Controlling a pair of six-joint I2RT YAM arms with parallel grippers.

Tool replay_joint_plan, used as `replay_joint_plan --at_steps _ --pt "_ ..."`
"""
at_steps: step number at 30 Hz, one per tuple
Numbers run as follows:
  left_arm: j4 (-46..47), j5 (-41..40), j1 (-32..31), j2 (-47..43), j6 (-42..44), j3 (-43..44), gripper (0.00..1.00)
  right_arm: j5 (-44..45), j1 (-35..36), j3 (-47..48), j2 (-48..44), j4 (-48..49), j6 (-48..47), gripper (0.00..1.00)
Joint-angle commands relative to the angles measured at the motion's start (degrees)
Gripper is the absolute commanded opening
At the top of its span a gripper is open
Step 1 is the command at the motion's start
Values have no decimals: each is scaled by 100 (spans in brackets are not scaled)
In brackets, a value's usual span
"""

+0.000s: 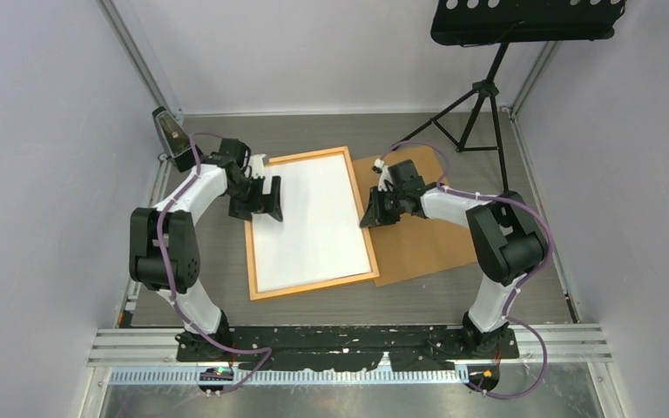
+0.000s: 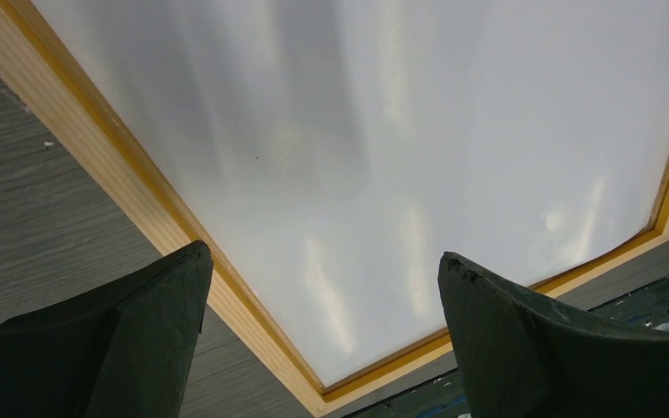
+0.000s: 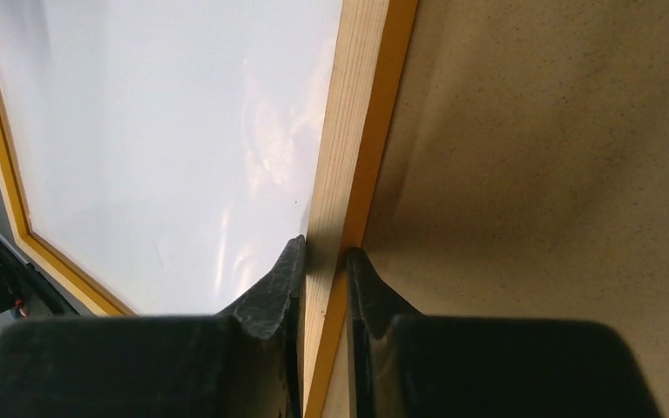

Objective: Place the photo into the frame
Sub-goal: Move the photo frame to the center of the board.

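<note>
Orange wood is filling a small part of what I am seeing: the frame (image 1: 313, 287) is lying flat on the grey table (image 1: 348, 305). The photo (image 1: 314, 218) is lying inside it, plain white back facing up. It is covering the whole opening inside the frame's rails and catching a soft sheen from the lights. I am not seeing its printed side from any camera.

The right gripper (image 1: 372, 212) is reaching in to the frame's right rail, about halfway along it. In the right wrist view the gripper (image 3: 324, 248) is standing nearly closed, pinching that rail. One of its fingers (image 3: 270, 296) is sitting on the inner side, at the edge of the white sheet. The other is pressing the rail's outer orange face, above the brown board (image 1: 427, 248). That board is lying against the frame's right side, and I cannot tell whether it is running under the rail.

The left gripper (image 1: 274, 202) is hanging over the frame's left rail, near the far corner. In its own camera the left gripper (image 2: 322, 254) is spread as wide as it goes, holding nothing. One finger is showing over the rail and the table beyond it, the other over the photo inside the frame. Neither tip is touching.
</note>
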Motion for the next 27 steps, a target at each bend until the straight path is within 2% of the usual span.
replay_joint_plan --at_steps 1,3,11,22,27 --pt "89 0 3 -193 176 -110 100 219 228 383 -183 -358 -197 9" --pt "85 -25 15 -265 229 -168 100 381 279 528 -209 -500 -239 6" --pt "76 -86 145 -542 340 -195 100 968 640 969 -407 -827 -405 6" --pt "72 -29 430 -824 419 -304 100 1187 1115 1562 -320 -1068 -245 6" --pt "97 -36 503 -947 456 -392 100 1108 1208 1560 -15 -729 42 6"
